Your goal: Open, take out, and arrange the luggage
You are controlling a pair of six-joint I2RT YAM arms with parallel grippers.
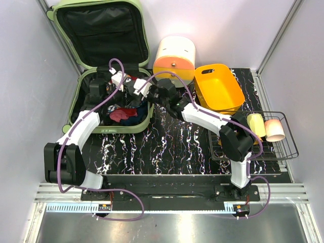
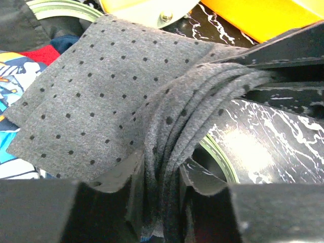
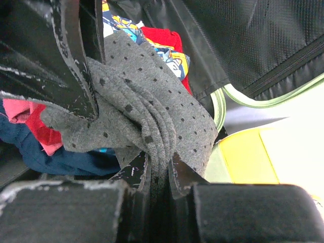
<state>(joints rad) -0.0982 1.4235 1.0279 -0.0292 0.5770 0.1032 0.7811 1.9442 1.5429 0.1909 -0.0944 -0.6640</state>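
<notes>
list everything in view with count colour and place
pale green hard-shell suitcase: 1, green, black lining, open, far left
grey black-dotted felt cloth: 1, grey, over suitcase
loose clothes: several, red, navy, printed, inside suitcase
cream-and-orange cylindrical box: 1, cream, orange, far centre
orange plastic bin: 1, orange, right of box
black wire basket: 1, black, right edge
yellow cylinder: 1, yellow, in basket
pink cylinder: 1, pink, in basket
black marbled tabletop: 1, black, white veins
left hand: 1, black, shut on cloth
right hand: 1, black, shut on cloth
</notes>
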